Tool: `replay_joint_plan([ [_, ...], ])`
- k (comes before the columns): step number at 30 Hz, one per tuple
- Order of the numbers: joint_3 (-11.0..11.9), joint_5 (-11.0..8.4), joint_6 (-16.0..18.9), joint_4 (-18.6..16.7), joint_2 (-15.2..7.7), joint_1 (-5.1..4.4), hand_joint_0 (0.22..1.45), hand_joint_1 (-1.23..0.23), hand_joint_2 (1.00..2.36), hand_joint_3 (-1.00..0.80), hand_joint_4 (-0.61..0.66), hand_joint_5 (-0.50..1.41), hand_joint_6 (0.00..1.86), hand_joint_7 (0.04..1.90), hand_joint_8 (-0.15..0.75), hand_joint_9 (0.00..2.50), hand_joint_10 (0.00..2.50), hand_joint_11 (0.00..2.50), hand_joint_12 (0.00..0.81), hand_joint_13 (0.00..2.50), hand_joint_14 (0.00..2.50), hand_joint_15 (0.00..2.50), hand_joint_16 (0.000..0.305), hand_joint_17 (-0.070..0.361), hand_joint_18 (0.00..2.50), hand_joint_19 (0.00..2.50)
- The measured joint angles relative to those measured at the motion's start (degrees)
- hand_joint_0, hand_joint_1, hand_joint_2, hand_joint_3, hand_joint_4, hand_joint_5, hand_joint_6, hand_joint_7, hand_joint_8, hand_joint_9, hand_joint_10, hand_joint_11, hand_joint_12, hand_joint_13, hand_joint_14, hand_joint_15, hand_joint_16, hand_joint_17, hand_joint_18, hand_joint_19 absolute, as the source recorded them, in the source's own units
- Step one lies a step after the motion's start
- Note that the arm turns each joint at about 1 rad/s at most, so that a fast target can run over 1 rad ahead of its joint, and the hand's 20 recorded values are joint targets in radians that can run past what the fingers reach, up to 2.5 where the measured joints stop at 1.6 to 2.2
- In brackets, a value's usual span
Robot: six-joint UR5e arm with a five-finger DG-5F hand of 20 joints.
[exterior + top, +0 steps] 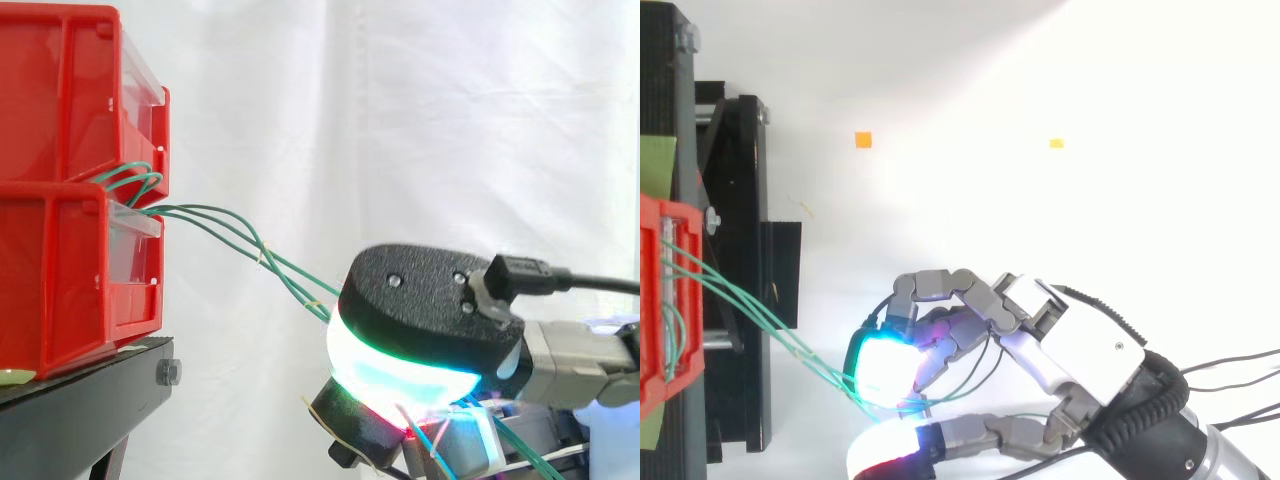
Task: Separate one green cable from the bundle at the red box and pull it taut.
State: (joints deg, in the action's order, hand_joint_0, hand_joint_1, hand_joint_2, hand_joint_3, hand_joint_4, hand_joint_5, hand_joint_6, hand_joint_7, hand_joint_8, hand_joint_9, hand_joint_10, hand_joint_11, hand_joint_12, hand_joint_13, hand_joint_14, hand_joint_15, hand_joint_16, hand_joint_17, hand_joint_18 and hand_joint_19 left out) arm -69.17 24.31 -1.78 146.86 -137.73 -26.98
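We see the red bins [60, 200] stacked on the black stand [90, 385] at the left edge. The hand [1080, 345] sits at lower right with its fingers curled and its glowing pads [880, 365] pinching the green cables [262, 254]. These run from the bins' front down and right into the pads. We judge the grasp made, but several strands enter together and all sag. One is yet to be singled out and drawn taut.

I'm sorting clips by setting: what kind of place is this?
Probably a lab test rig: a white curtain behind, red bins on a black stand, and a robot hand pinching green cables.
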Motion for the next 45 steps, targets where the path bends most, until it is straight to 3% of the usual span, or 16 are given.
replay_joint_plan([
  [8, 0.00, 0.03, 0.11, 0.04, 0.00, 0.00, 0.34, -0.72, 1.00, -0.50, 0.26, -0.10, 0.92, 1.36, 0.415, 1.26, 0.02, 1.21, 0.467, 0.97, 0.02, 0.73, 0.082, 0.184, 0.86, 0.66],
  [13, -0.01, -0.01, 0.12, 0.09, 0.00, 0.00, 0.47, -0.79, 1.00, -0.50, 0.25, -0.09, 0.92, 1.40, 0.350, 1.32, 0.02, 1.23, 0.410, 0.99, 0.02, 0.77, 0.068, 0.153, 0.80, 0.73],
  [18, 0.00, -0.31, 0.21, 0.18, 0.00, 0.00, 0.54, -0.88, 1.00, -0.50, 0.21, -0.05, 0.92, 1.43, 0.318, 1.56, 0.02, 1.31, 0.381, 1.13, 0.02, 0.82, 0.061, 0.136, 0.87, 0.76],
  [25, 0.00, -2.82, 1.74, 1.47, 0.00, -0.03, 0.63, -0.82, 1.00, -0.50, 0.14, -0.04, 0.92, 1.41, 0.296, 1.66, 0.03, 1.32, 0.374, 1.20, 0.02, 0.83, 0.057, 0.128, 0.93, 0.78],
  [28, 0.00, -3.71, 2.66, 2.17, 0.00, -0.14, 0.65, -0.85, 1.01, -0.37, 0.13, -0.04, 0.92, 1.41, 0.288, 1.67, 0.03, 1.32, 0.374, 1.22, 0.02, 0.85, 0.057, 0.128, 0.94, 0.77],
  [30, 0.00, -4.03, 3.39, 2.65, 0.00, -0.21, 0.66, -0.97, 1.02, -0.24, 0.16, -0.04, 0.92, 1.40, 0.294, 1.61, 0.03, 1.33, 0.371, 1.19, 0.02, 0.86, 0.058, 0.132, 0.92, 0.77],
  [32, 0.00, -4.16, 3.92, 2.99, 0.00, -0.24, 0.66, -1.02, 1.02, -0.25, 0.17, -0.05, 0.92, 1.43, 0.295, 1.54, 0.03, 1.33, 0.370, 1.14, 0.03, 0.85, 0.060, 0.135, 0.88, 0.76],
  [35, 0.00, -4.25, 4.70, 3.66, 0.00, -0.31, 0.63, -1.10, 1.00, -0.50, 0.18, -0.06, 0.92, 1.44, 0.303, 1.48, 0.03, 1.33, 0.371, 1.10, 0.02, 0.86, 0.061, 0.136, 0.85, 0.76],
  [40, 0.00, -4.27, 5.68, 4.70, 0.00, -0.39, 0.57, -1.11, 1.00, -0.50, 0.19, -0.07, 0.92, 1.43, 0.312, 1.39, 0.02, 1.28, 0.383, 1.05, 0.02, 0.83, 0.062, 0.139, 0.81, 0.75],
  [45, -0.01, -4.21, 6.68, 5.78, 0.00, -0.42, 0.41, -0.93, 1.00, -0.50, 0.18, -0.06, 0.91, 1.42, 0.363, 1.43, 0.02, 1.25, 0.428, 1.09, 0.02, 0.81, 0.073, 0.165, 0.90, 0.70],
])
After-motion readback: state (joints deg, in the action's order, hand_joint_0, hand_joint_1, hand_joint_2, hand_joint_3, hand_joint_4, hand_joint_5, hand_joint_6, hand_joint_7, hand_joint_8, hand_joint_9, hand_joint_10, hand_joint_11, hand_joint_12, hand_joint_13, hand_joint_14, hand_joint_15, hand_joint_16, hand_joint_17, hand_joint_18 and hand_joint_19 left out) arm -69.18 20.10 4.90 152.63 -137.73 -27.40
